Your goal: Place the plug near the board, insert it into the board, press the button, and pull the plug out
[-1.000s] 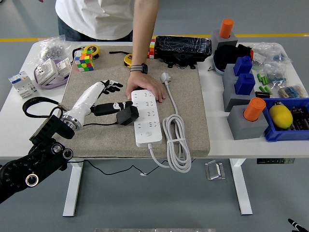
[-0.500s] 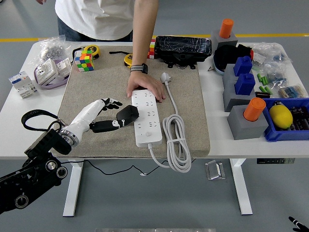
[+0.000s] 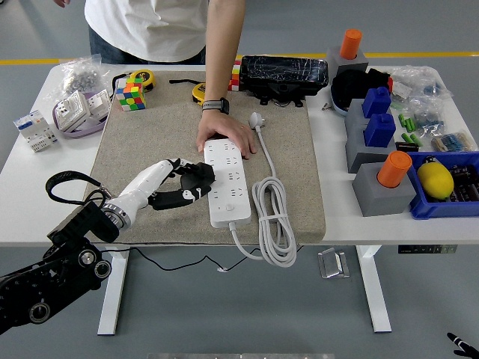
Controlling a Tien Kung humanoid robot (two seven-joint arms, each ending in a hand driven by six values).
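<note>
The left hand (fingers curled, half hiding the plug) has moved lower, touching the power strip.

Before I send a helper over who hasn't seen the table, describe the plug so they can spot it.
Find the beige mat in the middle of the white table, then the white power strip on it. At the strip's left edge, the left hand grips the plug, the only black, blocky thing there.
</note>
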